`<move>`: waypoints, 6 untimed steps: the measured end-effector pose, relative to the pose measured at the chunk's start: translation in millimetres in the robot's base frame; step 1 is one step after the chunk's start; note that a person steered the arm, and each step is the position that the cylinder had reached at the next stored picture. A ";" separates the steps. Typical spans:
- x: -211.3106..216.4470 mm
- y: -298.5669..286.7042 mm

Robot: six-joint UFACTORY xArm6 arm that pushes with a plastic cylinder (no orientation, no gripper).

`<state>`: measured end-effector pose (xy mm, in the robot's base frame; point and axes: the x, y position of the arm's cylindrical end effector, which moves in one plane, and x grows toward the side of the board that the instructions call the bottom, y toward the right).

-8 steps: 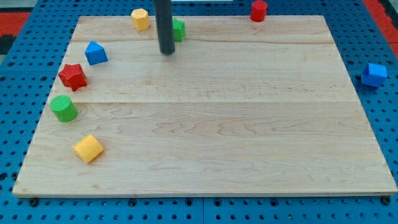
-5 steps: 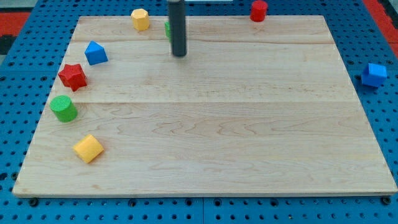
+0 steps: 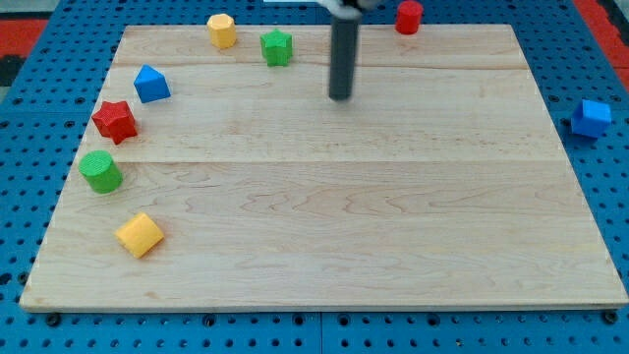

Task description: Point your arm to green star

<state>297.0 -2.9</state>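
Observation:
The green star (image 3: 277,47) lies near the top edge of the wooden board (image 3: 324,226), left of centre. My tip (image 3: 340,96) rests on the board to the star's right and a little below it, apart from it by about a block's width or more. The rod rises straight to the view's top.
A yellow hexagonal block (image 3: 222,30) sits left of the star. A red cylinder (image 3: 409,16) is at the top right. A blue triangular block (image 3: 151,84), red star (image 3: 115,121), green cylinder (image 3: 101,171) and yellow cube (image 3: 140,235) line the left side. A blue block (image 3: 592,117) lies off the board at right.
My tip has slid to the right, from just left of the green star, past its front, to its right. The star is now uncovered. No block has moved.

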 end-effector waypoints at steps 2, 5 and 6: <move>146.4 -21.9; 222.6 -154.8; 141.1 -91.7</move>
<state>438.1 -94.7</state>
